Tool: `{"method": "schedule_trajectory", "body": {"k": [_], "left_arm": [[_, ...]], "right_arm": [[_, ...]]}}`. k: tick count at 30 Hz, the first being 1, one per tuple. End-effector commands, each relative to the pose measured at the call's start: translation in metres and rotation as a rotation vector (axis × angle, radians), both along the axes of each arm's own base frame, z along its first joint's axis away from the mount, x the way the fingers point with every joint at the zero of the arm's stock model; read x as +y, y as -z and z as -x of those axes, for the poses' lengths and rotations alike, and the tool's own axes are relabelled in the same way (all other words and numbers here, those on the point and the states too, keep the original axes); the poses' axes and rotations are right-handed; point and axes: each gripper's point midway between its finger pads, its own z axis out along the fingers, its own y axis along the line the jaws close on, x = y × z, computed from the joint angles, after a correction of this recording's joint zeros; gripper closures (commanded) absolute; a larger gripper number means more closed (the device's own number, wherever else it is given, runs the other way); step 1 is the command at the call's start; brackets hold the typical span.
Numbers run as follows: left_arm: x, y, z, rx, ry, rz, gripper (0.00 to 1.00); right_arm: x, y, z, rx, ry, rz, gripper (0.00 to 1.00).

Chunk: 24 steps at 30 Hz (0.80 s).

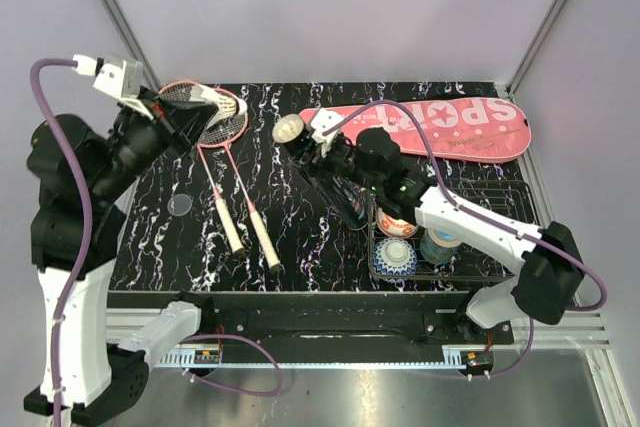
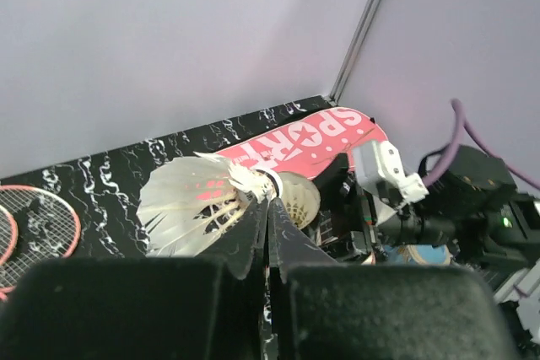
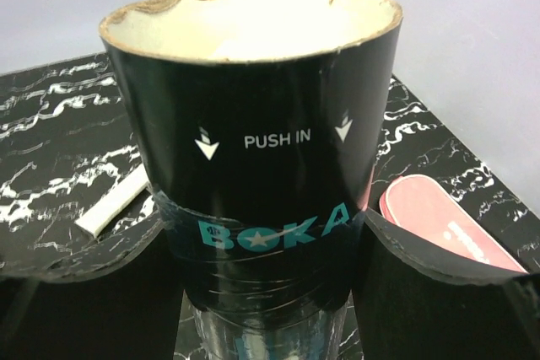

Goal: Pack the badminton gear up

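Note:
My left gripper (image 1: 203, 109) is shut on a white feather shuttlecock (image 1: 228, 104), held in the air over the racket heads at the back left. In the left wrist view the gripper (image 2: 268, 201) pinches the shuttlecock (image 2: 196, 206) near its base, feathers fanning left. Two pink-framed rackets (image 1: 213, 142) lie on the table with their white handles (image 1: 262, 235) toward me. My right gripper (image 1: 345, 162) holds the long black tube (image 1: 318, 169), open end (image 1: 289, 128) tilted up toward the left. The fingers clasp the tube (image 3: 253, 124) on both sides. The pink "SPORT" cover (image 1: 440, 127) lies at the back right.
A black wire basket (image 1: 470, 209) with patterned bowls (image 1: 395, 257) and a cup (image 1: 440, 244) stands at the front right, under my right arm. A small clear disc (image 1: 181, 206) lies on the marbled black table (image 1: 300, 247). Grey walls close in behind and at the sides.

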Motion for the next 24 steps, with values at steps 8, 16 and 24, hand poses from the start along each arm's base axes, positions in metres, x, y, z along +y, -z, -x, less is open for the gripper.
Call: {"method": "schedule_trajectory", "body": {"k": [8, 16, 24], "left_arm": [[-0.025, 0.042, 0.026, -0.046, 0.219, -0.24, 1.0], [-0.04, 0.056, 0.032, -0.022, 0.284, -0.283, 1.0], [-0.059, 0.084, 0.022, 0.081, 0.35, -0.335, 1.0]], "right_arm": [[0.032, -0.044, 0.02, -0.149, -0.246, -0.006, 0.62], [0.04, -0.047, 0.033, -0.162, -0.332, -0.02, 0.64], [0.037, -0.057, 0.052, -0.191, -0.402, -0.058, 0.65]]}}
